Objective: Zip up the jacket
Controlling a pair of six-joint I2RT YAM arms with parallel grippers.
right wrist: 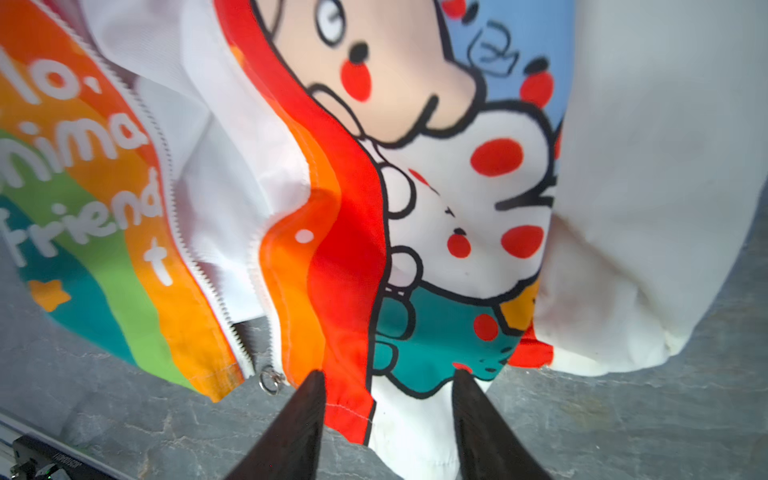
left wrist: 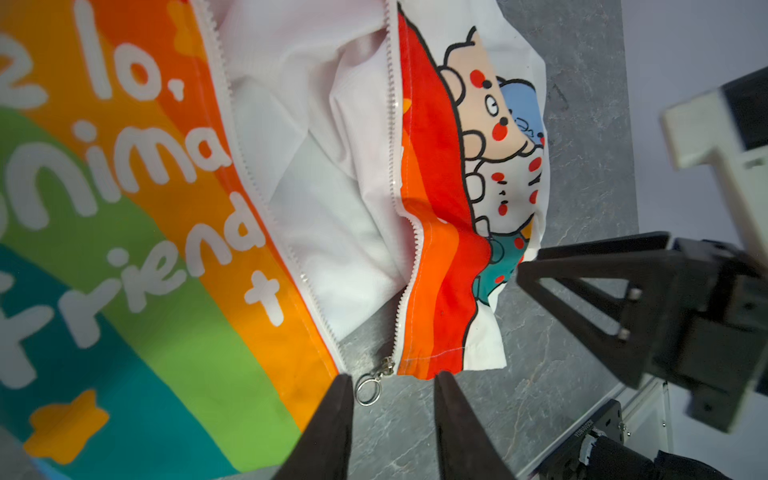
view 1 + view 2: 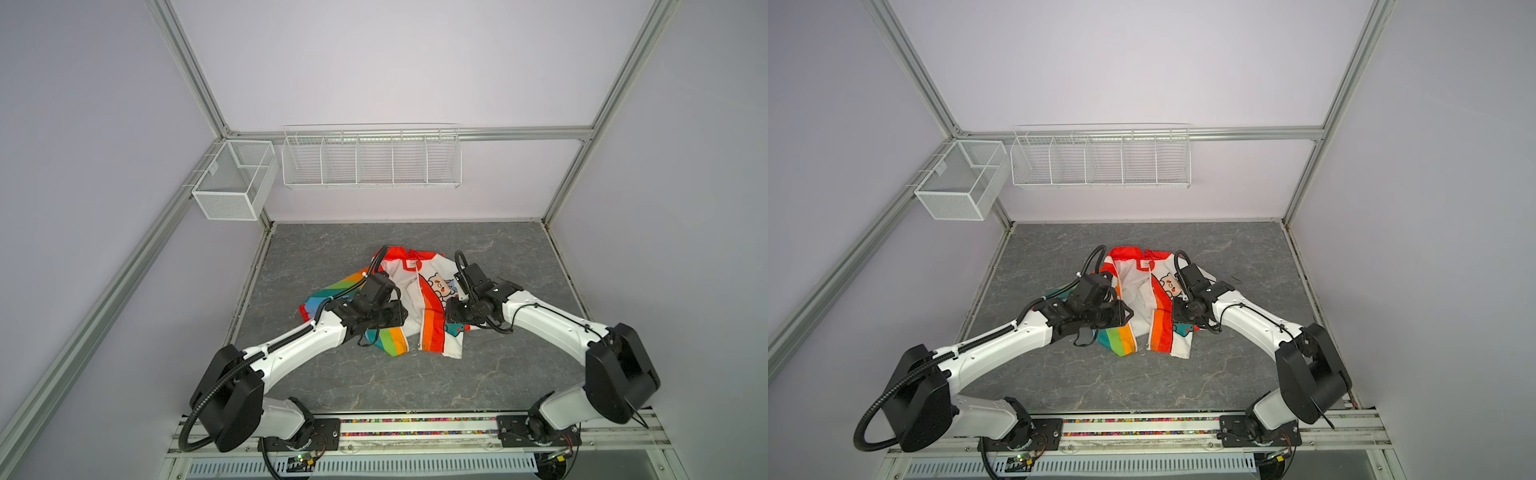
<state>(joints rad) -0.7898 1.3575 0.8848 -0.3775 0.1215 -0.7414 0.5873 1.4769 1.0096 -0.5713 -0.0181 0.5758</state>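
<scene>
The jacket lies face up on the grey tabletop in both top views, its front open and the white lining showing; the same jacket has its red collar at the far end. The white zipper is parted along almost its whole length. Its slider with a metal ring sits at the bottom hem. My left gripper hovers open over that hem, the ring just inside its left finger. Over the bear-print panel's hem, my right gripper is open, gripping nothing.
A white wire rack hangs on the back wall and a mesh basket on the left wall, above the table. Aluminium frame posts edge the table on both sides. The arms' base rail runs along the front edge.
</scene>
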